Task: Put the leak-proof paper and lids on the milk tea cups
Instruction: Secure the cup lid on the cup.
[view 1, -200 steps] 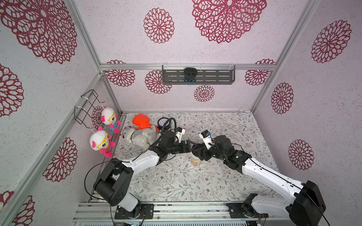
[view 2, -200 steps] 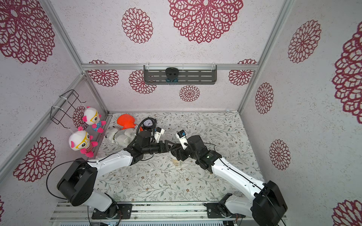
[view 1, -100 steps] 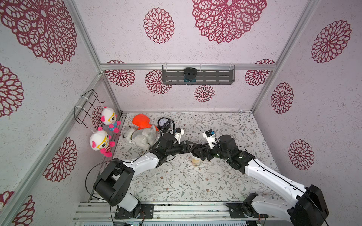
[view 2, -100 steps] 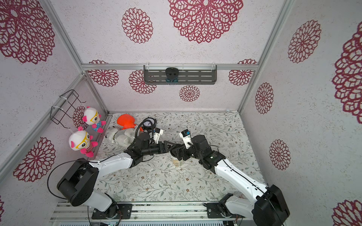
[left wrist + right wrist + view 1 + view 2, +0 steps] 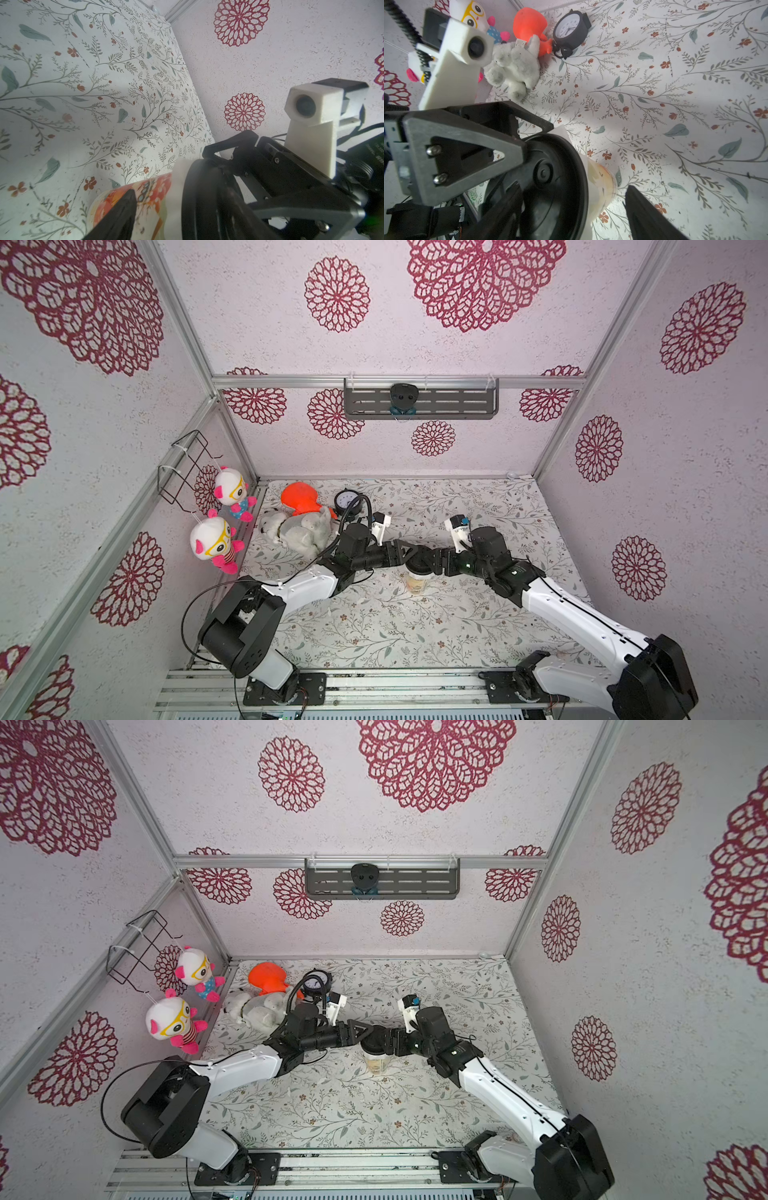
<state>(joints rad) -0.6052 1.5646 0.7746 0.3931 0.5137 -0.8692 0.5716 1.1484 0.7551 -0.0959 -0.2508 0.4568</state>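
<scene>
At the middle of my flowered table (image 5: 374, 639), the cup (image 5: 415, 584) stands upright with the thin white paper (image 5: 562, 131) draped over its mouth and a black lid (image 5: 560, 166) lying on top. One corner of the sheet pokes out from under the lid. My right gripper (image 5: 574, 186) is spread wide around lid and cup, with one finger (image 5: 650, 216) clear of the cup's side. My left gripper (image 5: 405, 554) meets the lid's edge from the opposite side, and I cannot tell whether it is clamped there. A grey plush toy (image 5: 297, 529), an orange toy (image 5: 301, 497) and a clock (image 5: 345, 501) lie at the table's far left.
</scene>
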